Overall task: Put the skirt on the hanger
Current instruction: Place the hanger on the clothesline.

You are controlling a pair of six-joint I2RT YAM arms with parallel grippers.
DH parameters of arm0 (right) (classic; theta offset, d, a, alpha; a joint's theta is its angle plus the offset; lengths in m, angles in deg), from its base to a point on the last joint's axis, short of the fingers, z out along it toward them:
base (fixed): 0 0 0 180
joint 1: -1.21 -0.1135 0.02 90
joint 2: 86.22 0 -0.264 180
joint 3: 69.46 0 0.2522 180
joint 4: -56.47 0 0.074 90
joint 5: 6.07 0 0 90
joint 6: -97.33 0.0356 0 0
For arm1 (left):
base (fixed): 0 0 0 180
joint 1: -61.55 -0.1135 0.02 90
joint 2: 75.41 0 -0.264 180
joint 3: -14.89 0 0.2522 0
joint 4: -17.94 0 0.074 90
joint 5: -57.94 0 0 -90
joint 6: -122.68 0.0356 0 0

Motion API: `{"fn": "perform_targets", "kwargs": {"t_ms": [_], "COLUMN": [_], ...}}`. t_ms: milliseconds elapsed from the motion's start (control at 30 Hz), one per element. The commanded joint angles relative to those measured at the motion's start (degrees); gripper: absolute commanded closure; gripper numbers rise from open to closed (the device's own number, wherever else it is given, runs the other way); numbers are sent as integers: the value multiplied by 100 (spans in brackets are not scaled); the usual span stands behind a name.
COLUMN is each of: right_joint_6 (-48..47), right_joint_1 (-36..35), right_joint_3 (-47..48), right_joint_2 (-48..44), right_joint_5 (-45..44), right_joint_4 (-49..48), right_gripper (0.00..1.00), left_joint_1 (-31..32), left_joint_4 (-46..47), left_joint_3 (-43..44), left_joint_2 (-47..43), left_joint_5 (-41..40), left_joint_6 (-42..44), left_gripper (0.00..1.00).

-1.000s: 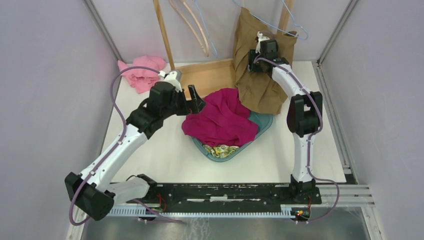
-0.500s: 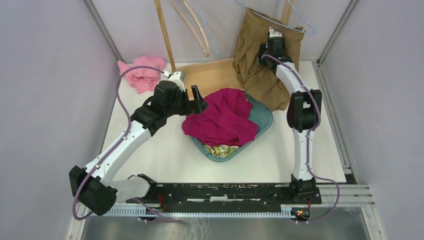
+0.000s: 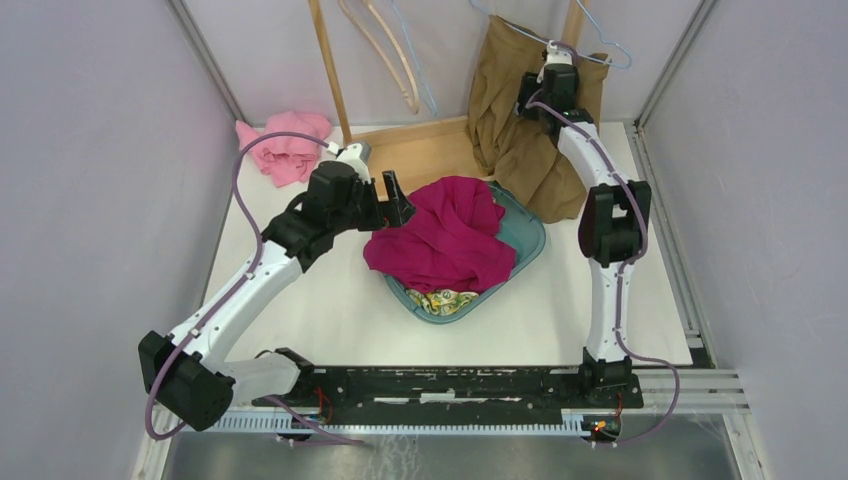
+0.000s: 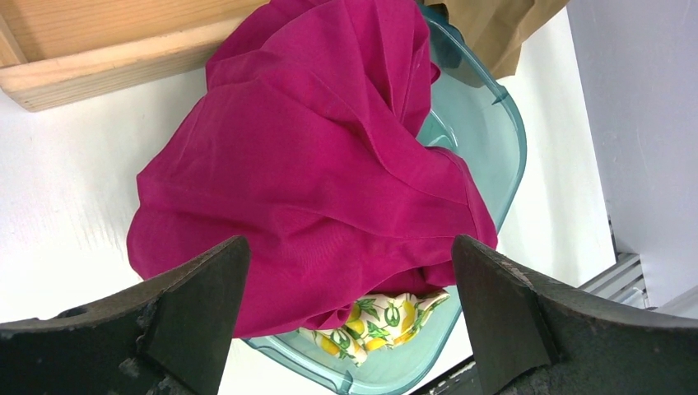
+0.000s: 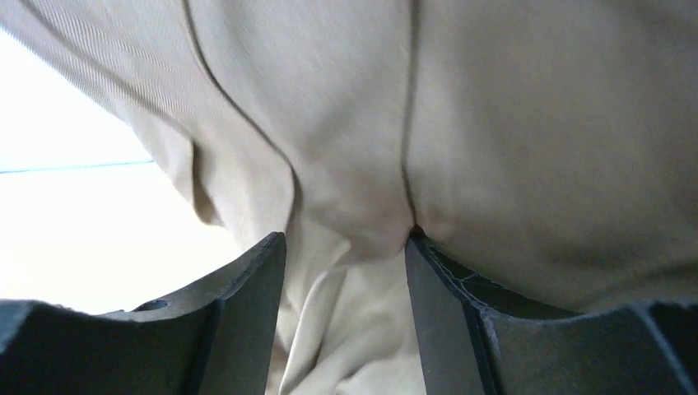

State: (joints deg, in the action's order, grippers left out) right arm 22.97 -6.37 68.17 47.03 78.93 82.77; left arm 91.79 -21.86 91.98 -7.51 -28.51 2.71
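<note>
At the upper right of the top view, the right gripper (image 3: 553, 60) is part open at the brown skirt (image 3: 518, 150) just below the blue hanger (image 3: 607, 30), while the left gripper (image 3: 395, 200) stands wide apart

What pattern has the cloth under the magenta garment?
Cloth: yellow lemons, green leaves; left wrist view.

Skirt (image 3: 508, 110): plain tan-brown with darker seam lines; wire hanger (image 3: 618, 50): pale blue. Garment (image 4: 321, 156) heaped in the basin (image 4: 494, 140): solid magenta; basin: translucent teal; cloth (image 4: 370, 325) beneath: white, printed with yellow lemons and green leaves. Crumpled cloth at far left (image 3: 285, 148): pink; rack (image 4: 107, 49): pale natural wood; table (image 3: 330, 300): white; arms (image 3: 235, 300): white shells, black joints, purple cables.
</note>
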Motion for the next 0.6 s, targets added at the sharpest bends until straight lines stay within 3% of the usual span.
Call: {"fn": "perform_targets", "kwargs": {"t_ms": [0, 267, 567], "right_joint_6": [404, 488, 269], "right_joint_1": [72, -258, -857], "right_joint_3": [-1040, -3641, -5496], "right_joint_2": [-1321, -3423, -5276], "right_joint_5": [867, 1314, 1609], "right_joint_4": [-523, -500, 168], "right_gripper": [39, 38, 36], "left_joint_1": [-16, -18, -5], "left_joint_4": [167, 33, -202], "left_joint_3": [9, -218, -757], "left_joint_2": [-139, -531, -1304], "left_joint_5": [14, -137, -124], "left_joint_6": [-111, -129, -410], "left_gripper": [1, 1, 1]}}
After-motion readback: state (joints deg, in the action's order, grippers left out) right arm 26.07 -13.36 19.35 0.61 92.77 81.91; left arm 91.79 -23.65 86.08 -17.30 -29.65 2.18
